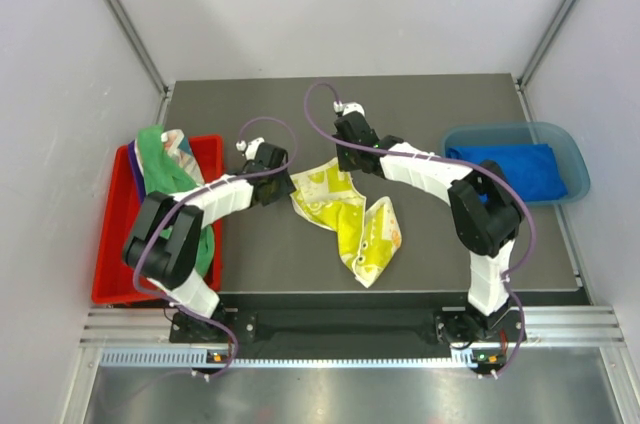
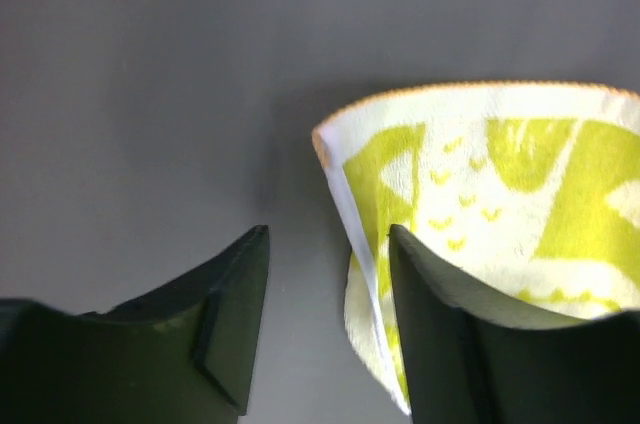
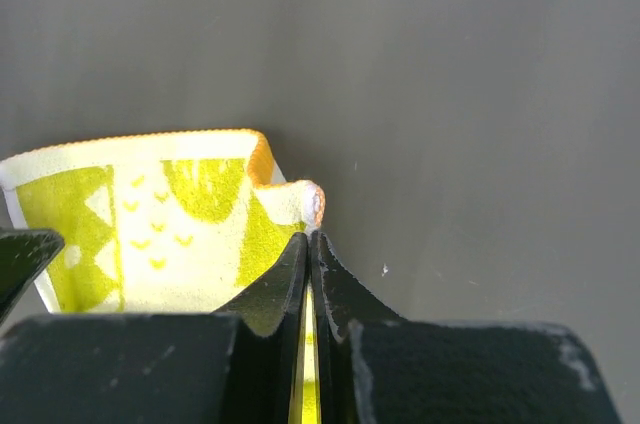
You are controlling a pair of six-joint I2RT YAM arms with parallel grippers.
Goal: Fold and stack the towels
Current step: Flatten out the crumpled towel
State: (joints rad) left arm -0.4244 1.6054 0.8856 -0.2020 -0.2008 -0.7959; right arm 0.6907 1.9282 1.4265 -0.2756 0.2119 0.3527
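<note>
The pale yellow crocodile-print towel (image 1: pixel 345 219) lies crumpled in the middle of the table. My right gripper (image 1: pixel 343 152) is shut on the towel's far corner; in the right wrist view that corner (image 3: pixel 300 199) curls just past the closed fingertips of the gripper (image 3: pixel 308 236). My left gripper (image 1: pixel 284 184) is open at the towel's left corner. In the left wrist view the towel's raised edge (image 2: pixel 360 234) stands between the jaws of the gripper (image 2: pixel 328 234), close against the right finger (image 2: pixel 430 324).
A red tray (image 1: pixel 115 274) at the left holds a green towel (image 1: pixel 160 164), a purple towel (image 1: pixel 133 169) and a white one with orange lettering (image 1: pixel 180 144). A translucent blue bin (image 1: pixel 575 159) at the right holds a royal blue towel (image 1: pixel 510 169).
</note>
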